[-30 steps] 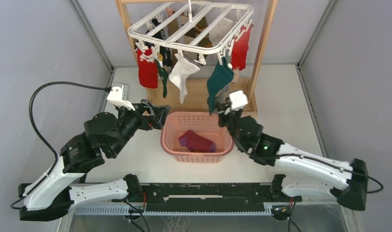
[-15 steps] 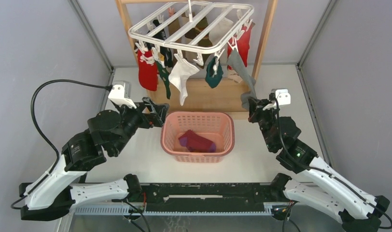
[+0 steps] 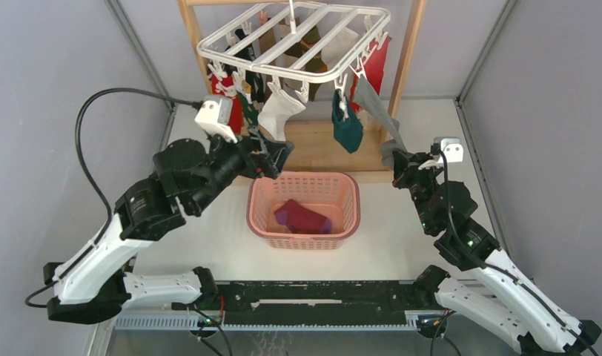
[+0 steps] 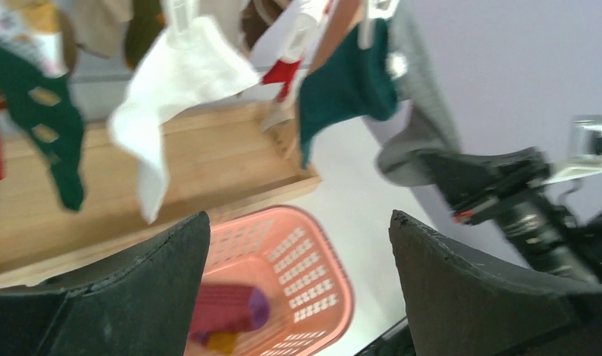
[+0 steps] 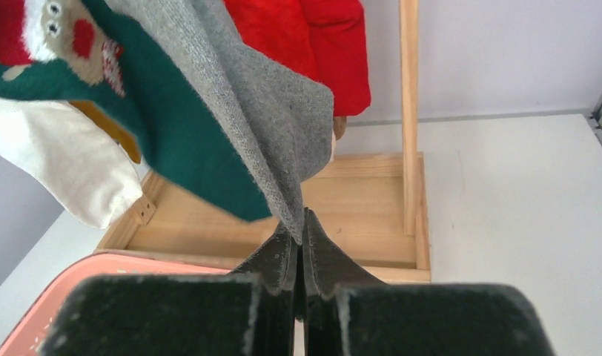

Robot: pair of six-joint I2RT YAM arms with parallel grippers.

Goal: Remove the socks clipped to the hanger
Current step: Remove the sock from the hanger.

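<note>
The white hanger [image 3: 294,41] hangs from the wooden rack with several socks clipped to it. My right gripper [image 3: 397,157] is shut on the toe of a grey sock [image 3: 374,104], which runs taut from its clip down to the right; the pinch shows in the right wrist view [image 5: 302,222] below the grey sock [image 5: 261,111]. A teal sock [image 3: 348,126], a white sock [image 3: 279,111] and red socks [image 3: 378,67] hang free. My left gripper [image 3: 274,157] is open and empty, raised under the white sock [image 4: 172,96], with its own gap [image 4: 298,222] over the basket.
A pink basket [image 3: 259,200] stands in front of the rack with a magenta sock [image 3: 302,216] inside. The wooden rack's base tray [image 5: 357,215] and upright post [image 5: 408,111] stand close behind the right gripper. Grey walls close both sides.
The right gripper left the teal sock, swung right and pulled the grey sock taut; the teal sock swung back. The left arm rose and moved right toward the hanging socks, staying open.
</note>
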